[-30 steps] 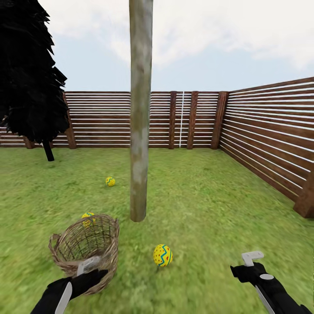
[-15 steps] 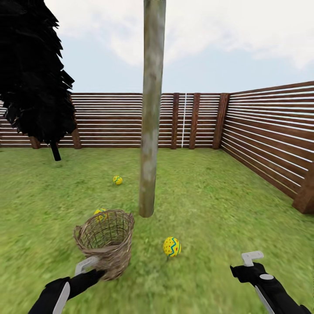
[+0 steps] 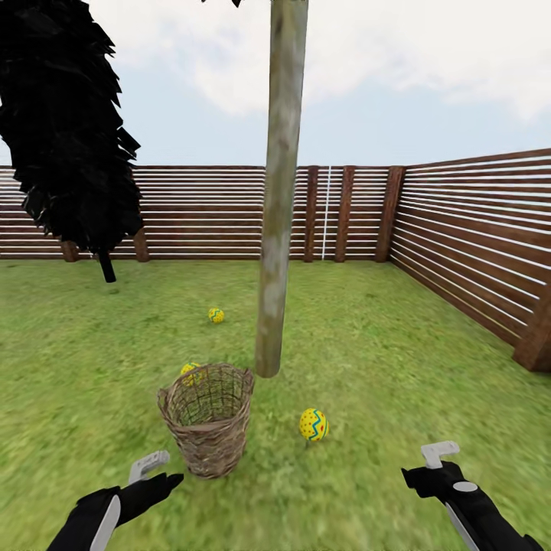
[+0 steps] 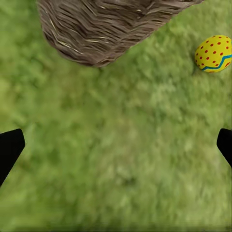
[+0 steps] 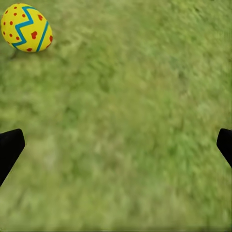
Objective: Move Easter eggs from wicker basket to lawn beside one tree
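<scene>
— So, what are the hands doing?

— Both are empty. The left gripper [image 3: 153, 468] hangs low over the grass with its fingers spread wide, just short of the wicker basket [image 3: 208, 417] and not touching it. In the left wrist view the two dark fingertips [image 4: 10, 147] sit far apart with bare lawn [image 4: 116, 159] between them. The right gripper [image 3: 436, 458] is likewise spread open over grass, holding nothing.

— And the basket?

— It stands upright on the lawn, near the foot of the tree [image 3: 280, 199] with the pale trunk. Through the weave I see no egg inside, though the very bottom is hard to read.

— Where are the eggs?

— One Easter egg [image 3: 313, 424] lies on the grass beside the basket and close to the trunk; it also shows in the right wrist view [image 5: 26, 28]. A second egg [image 3: 190, 373] peeks out just behind the basket's rim, apparently on the ground beyond it. A third egg [image 3: 216, 314] lies farther back, still fairly near the same trunk.

— So which step is this?

— I judge the emptying done, and what is in hand is the check. The far egg is the doubtful one; if it counts as too distant, the next move calls for rolling forward, reaching down with an open hand and setting it closer to the trunk.
</scene>
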